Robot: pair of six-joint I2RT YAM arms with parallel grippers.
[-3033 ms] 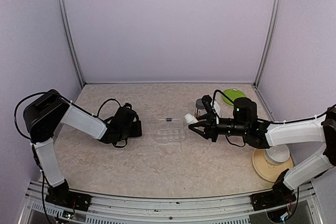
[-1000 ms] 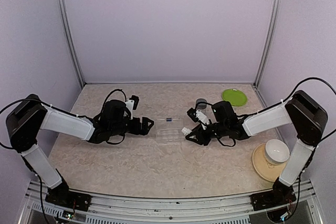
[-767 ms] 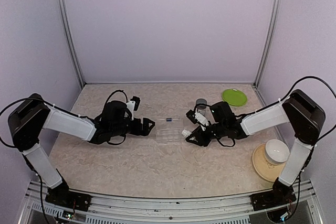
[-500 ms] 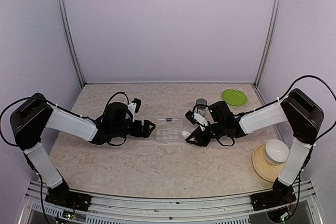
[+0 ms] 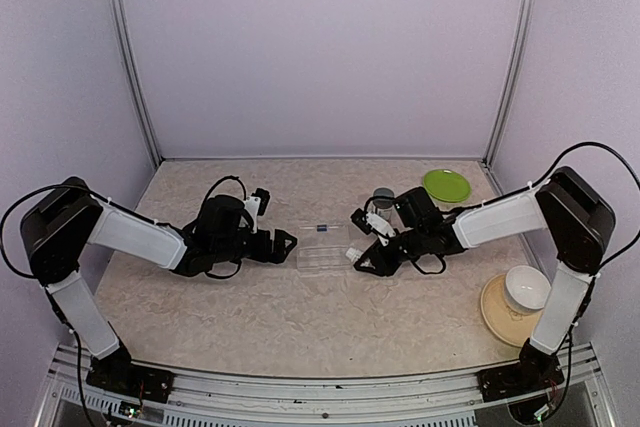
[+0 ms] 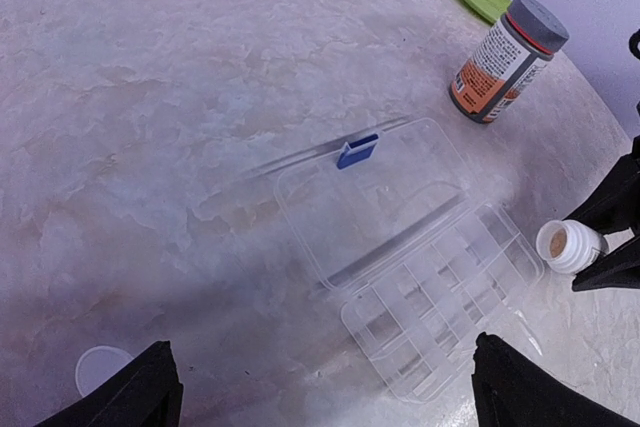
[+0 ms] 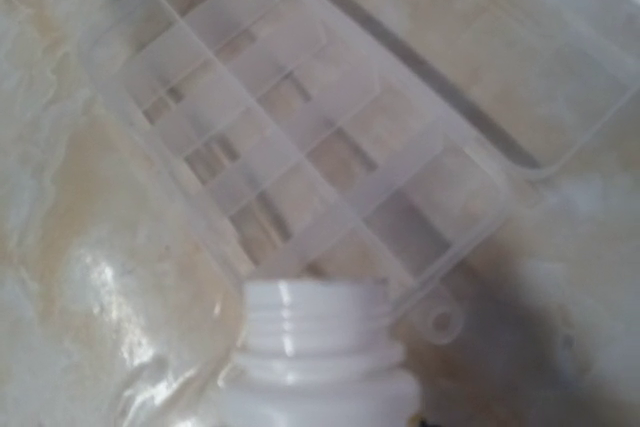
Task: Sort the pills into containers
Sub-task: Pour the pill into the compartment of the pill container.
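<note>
Barely started, I'd say. The left gripper (image 5: 283, 245) hangs wide open and empty just left of the pill box (image 6: 440, 292). The box's lid is flipped back, the compartments look bare, and I can't spot any pills. The right gripper (image 5: 366, 255) is clamped on an uncapped white bottle (image 7: 320, 347), its mouth just beside the box's edge.

Plain lilac walls (image 5: 320, 47) are rising beyond and to either side of the left tool (image 5: 274, 222) and the right tool (image 5: 362, 243), silver metal posts (image 5: 130, 57) are standing in the two far corners, and soft even light is falling on the beige marbled table (image 5: 300, 327) stretching beneath them.
</note>
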